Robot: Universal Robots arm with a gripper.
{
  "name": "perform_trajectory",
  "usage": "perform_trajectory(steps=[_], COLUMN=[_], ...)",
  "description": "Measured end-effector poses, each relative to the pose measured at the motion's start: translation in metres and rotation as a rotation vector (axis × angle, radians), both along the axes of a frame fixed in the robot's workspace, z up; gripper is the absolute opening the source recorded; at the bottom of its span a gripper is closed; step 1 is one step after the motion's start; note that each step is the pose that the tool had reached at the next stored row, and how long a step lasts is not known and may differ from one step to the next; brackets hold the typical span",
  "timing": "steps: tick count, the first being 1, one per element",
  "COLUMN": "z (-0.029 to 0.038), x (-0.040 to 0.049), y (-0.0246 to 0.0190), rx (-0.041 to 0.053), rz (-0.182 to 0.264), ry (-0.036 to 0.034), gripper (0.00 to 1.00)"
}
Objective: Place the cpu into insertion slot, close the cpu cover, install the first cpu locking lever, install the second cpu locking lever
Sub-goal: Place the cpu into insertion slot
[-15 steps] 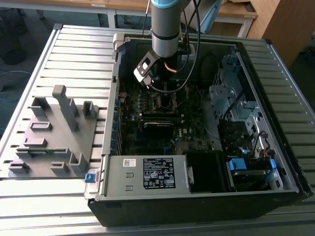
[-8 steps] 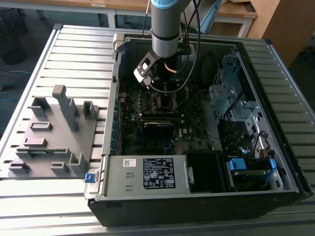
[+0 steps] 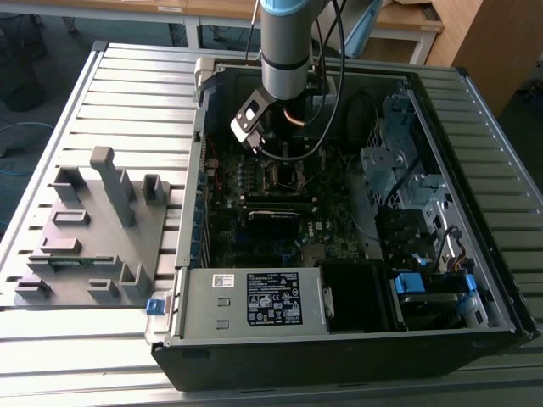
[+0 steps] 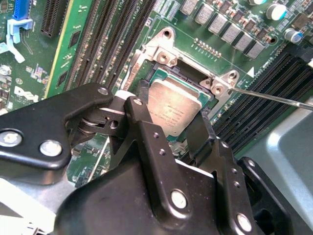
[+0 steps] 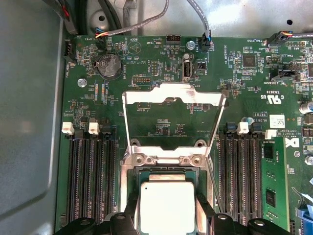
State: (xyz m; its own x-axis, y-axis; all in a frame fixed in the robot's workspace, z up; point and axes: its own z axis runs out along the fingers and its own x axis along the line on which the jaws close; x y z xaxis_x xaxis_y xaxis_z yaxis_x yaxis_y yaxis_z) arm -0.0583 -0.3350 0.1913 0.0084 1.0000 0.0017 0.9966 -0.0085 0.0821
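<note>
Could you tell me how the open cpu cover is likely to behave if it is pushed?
The cpu cover is a thin metal frame with a large window, so probably light and slightly springy. It stands raised on a hinged edge beside the cpu, so a push would likely swing it, not slide it.

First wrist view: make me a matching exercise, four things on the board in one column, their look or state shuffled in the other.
1. cpu
2. cpu cover
3. memory slots
4. coin battery

A. long, black, on both sides of the insertion slot
B. open, board visible through its window
C. round, silvery
D. flat silver-grey square at the insertion slot

Pairs: 1-D, 2-B, 3-A, 4-C
</note>
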Motion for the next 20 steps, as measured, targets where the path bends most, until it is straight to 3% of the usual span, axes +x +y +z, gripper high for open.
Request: perform_trajectory(steps=[20], z=[0.0013], x=[0.0001], y=[0.0001], rx=[0.0003], rz=[0.0], ry=[-0.0001], gripper=[0.54])
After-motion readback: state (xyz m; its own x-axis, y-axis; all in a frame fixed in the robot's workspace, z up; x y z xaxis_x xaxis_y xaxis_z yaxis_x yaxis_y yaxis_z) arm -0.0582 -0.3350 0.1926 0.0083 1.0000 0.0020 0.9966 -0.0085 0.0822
